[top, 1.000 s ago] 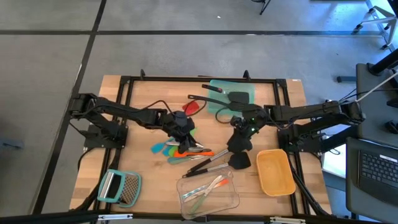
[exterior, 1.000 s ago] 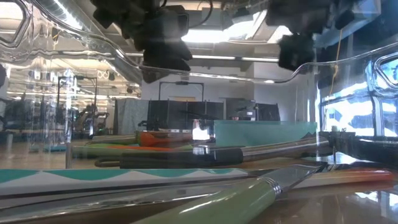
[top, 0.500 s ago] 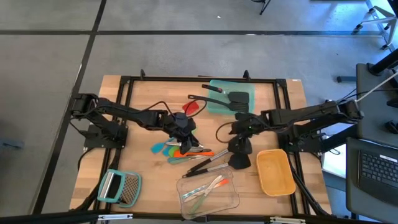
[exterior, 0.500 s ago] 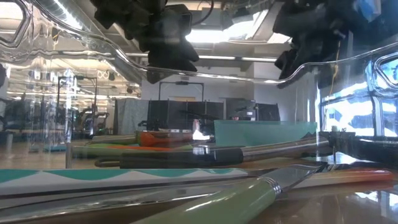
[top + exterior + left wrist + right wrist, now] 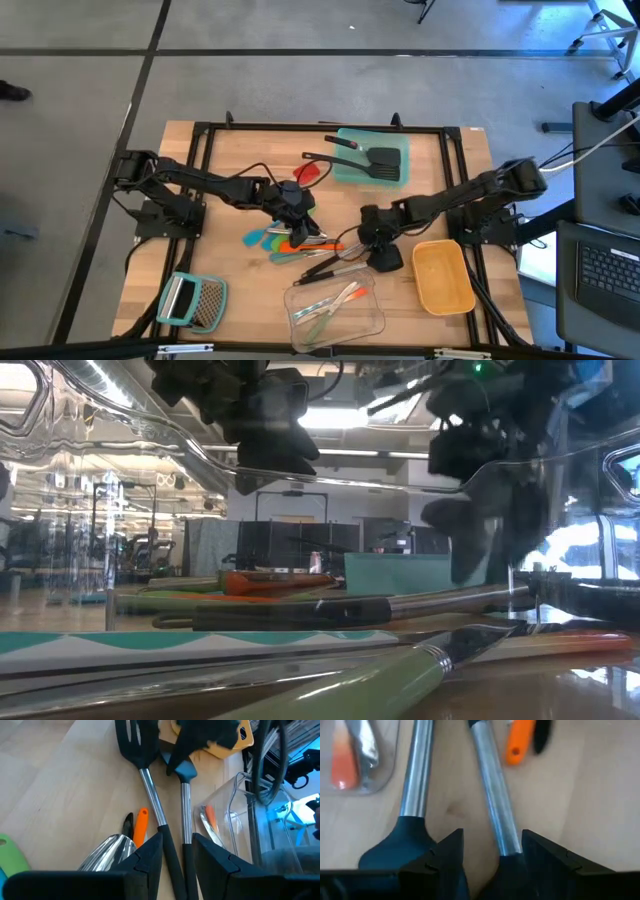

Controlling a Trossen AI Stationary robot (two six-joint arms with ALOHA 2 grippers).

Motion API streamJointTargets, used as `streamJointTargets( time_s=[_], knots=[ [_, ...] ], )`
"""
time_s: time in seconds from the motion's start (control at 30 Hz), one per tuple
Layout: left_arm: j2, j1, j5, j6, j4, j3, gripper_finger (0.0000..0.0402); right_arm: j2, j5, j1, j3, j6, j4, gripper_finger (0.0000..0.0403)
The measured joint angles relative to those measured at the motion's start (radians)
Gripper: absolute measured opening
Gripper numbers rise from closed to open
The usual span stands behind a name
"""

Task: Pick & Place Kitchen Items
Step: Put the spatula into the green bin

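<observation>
Since a second ago the right arm has swung away from the teal container [image 5: 372, 157] toward the clear container [image 5: 336, 312], and its right gripper [image 5: 372, 232] now hangs low over the two black spatulas [image 5: 350, 262] lying just behind that box.

Taking the clear container as landmark: the wooden table [image 5: 230, 170] spreads around it, the yellow container [image 5: 443, 276] sits just beside it on the right arm's side, and the metal grater [image 5: 194, 302] lies near it on the left arm's side. Beyond it, toward the table's middle, is the pile of kitchen items [image 5: 290, 238], teal, green and orange tools fanned together. Farther off, a red spatula [image 5: 308, 171] lies beside the teal container, which already holds a black spatula [image 5: 380, 160]. A few slim utensils [image 5: 335, 299] already rest inside the clear box, so sorting looks partly done.

The right gripper's fingers stand apart, straddling one spatula's steel handle [image 5: 490, 795] near where it meets the black head, probably lined up that way so that closing pinches the thin shaft crosswise. Nothing is gripped yet.

The left gripper [image 5: 290, 210] hovers over the pile, its fingers a narrow gap apart with the black ends of the spatula handles [image 5: 172, 855] showing between them; I cannot tell whether they touch.
</observation>
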Motion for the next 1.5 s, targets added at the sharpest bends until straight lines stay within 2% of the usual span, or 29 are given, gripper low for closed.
streamJointTargets(
  time_s=[0.1,0.3,0.53,0.67,0.87,1.03,1.17,1.3,1.5],
  knots=[
    [0.0,0.0,-0.001,-0.009,0.0,0.0,0.0099,0.042,0.005,0.026,0.001,-0.008,0.039,0.0203],
    [0.0,-0.001,-0.017,-0.017,0.0,0.0,0.0099,0.1,0.122,0.057,0.002,-0.013,0.123,0.0203],
    [0.0,-0.001,-0.027,-0.017,0.004,0.0,0.01,0.154,0.072,0.04,0.006,0.065,0.139,0.0199],
    [0.0,-0.001,-0.027,-0.017,0.004,0.0,0.01,0.158,0.05,0.023,0.006,0.094,0.141,0.0168],
    [0.0,-0.001,-0.027,-0.018,0.003,0.0,0.01,0.158,0.05,0.013,0.006,0.102,0.14,0.0074],
    [0.0,-0.001,-0.031,-0.017,0.003,0.0,0.01,0.141,0.062,0.014,0.044,0.128,0.066,0.0072],
    [-0.007,-0.001,-0.135,-0.018,0.007,0.0,0.01,0.108,0.078,0.016,0.104,0.145,-0.087,0.0066],
    [-0.028,-0.001,-0.251,-0.018,0.115,0.001,0.01,0.078,0.137,0.015,0.179,0.127,-0.182,0.0065],
    [-0.033,0.026,-0.297,-0.019,0.218,0.002,0.01,0.025,0.183,-0.014,0.243,0.104,-0.22,0.0065]
  ],
)
